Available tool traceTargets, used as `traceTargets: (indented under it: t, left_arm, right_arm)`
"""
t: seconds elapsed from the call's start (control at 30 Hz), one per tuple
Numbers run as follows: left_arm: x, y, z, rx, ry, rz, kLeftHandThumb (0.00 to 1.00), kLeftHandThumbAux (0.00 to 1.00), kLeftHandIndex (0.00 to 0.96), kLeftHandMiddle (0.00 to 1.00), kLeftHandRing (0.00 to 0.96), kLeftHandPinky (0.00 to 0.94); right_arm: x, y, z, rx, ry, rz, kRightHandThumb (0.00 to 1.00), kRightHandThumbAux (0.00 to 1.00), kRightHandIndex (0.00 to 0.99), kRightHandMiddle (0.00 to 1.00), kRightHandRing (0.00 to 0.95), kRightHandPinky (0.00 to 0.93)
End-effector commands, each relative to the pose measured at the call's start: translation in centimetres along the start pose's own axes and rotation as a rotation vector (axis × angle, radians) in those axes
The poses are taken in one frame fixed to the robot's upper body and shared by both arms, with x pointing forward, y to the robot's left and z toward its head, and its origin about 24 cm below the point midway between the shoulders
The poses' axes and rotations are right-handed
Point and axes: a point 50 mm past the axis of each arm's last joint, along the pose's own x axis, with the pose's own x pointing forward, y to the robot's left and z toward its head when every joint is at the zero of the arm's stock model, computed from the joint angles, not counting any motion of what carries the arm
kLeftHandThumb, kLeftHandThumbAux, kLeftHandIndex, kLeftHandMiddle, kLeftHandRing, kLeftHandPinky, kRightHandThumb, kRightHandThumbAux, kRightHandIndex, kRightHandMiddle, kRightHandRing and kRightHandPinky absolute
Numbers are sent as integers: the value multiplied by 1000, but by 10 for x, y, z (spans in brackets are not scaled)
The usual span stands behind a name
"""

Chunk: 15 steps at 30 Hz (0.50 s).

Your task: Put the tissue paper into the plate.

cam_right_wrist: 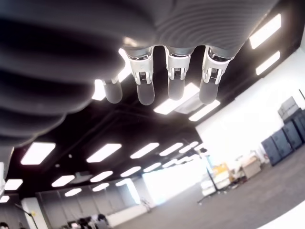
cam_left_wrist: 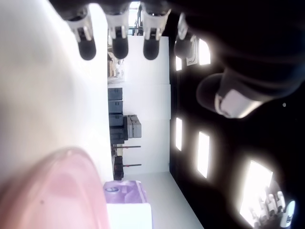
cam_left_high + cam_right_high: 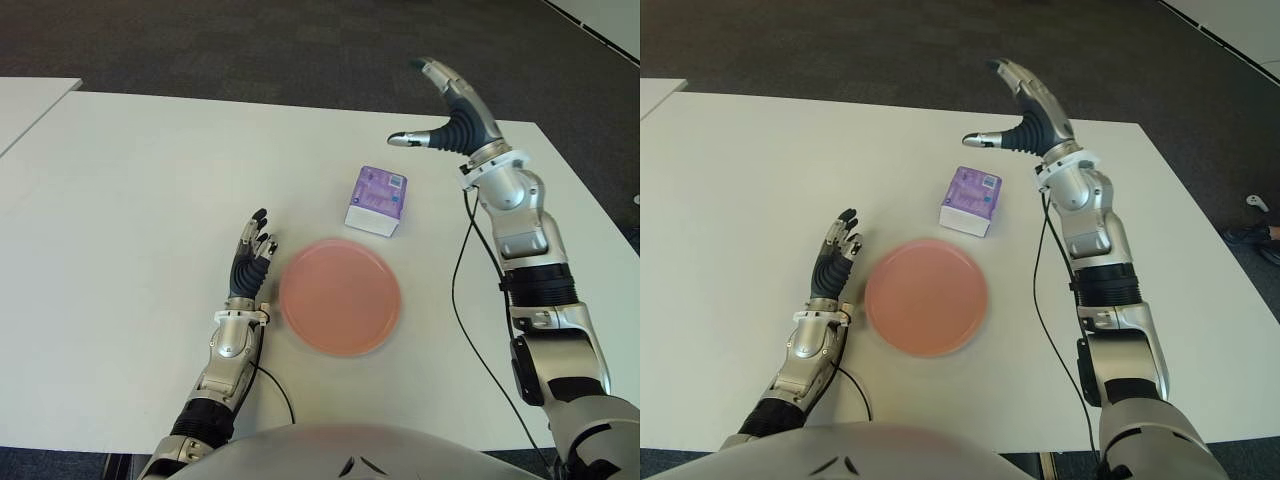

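A white table (image 3: 120,180) carries everything here, its far edge running against dark carpet (image 3: 250,40). Near the middle, somewhat toward the near edge, lies a round pink plate (image 3: 340,296), flat on the tabletop. Just beyond it, toward the far edge and a little to the right, stands a small purple pack of tissue paper (image 3: 376,200) (white along its lower side), near the plate but not touching it. A second white table (image 3: 25,100) adjoins the far left corner.

The left hand's fingers (image 2: 87,47) stretch out straight over the white table (image 2: 47,105); the pink plate (image 2: 57,191) sits just beside the purple tissue pack (image 2: 125,193).
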Motion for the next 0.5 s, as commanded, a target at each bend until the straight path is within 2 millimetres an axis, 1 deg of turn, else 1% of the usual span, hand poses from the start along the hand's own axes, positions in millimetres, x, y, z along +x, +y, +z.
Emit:
traceTargets:
  t: [0.03,0.07,0.17,0.27,0.37,0.5]
  left_arm:
    - [-41,8,-42,49,213,-15,0,432,0,0,0,0]
    - [-41,9,-42,49,213,-13,0,431,0,0,0,0]
    - [-41,10,-42,48,214,-8,0,430,0,0,0,0]
    - [-41,11,-43,49,211,-3,0,432,0,0,0,0]
    - [-41,11,-43,55,208,3,0,434,0,0,0,0]
    - [-41,12,-44,60,212,7,0,435,0,0,0,0]
  right_arm:
    - [8,40,-18,30,58,92,418,443,0,0,0,0]
    - [6,36,-18,37,51,109,407,441,0,0,0,0]
    - [3,30,-20,42,39,137,309,420,0,0,0,0]
    - [0,28,-26,27,43,154,256,412,0,0,0,0]
    - [-2,29,-29,18,54,180,218,413,0,0,0,0]
    - [-2,31,-31,18,60,203,195,415,0,0,0,0]
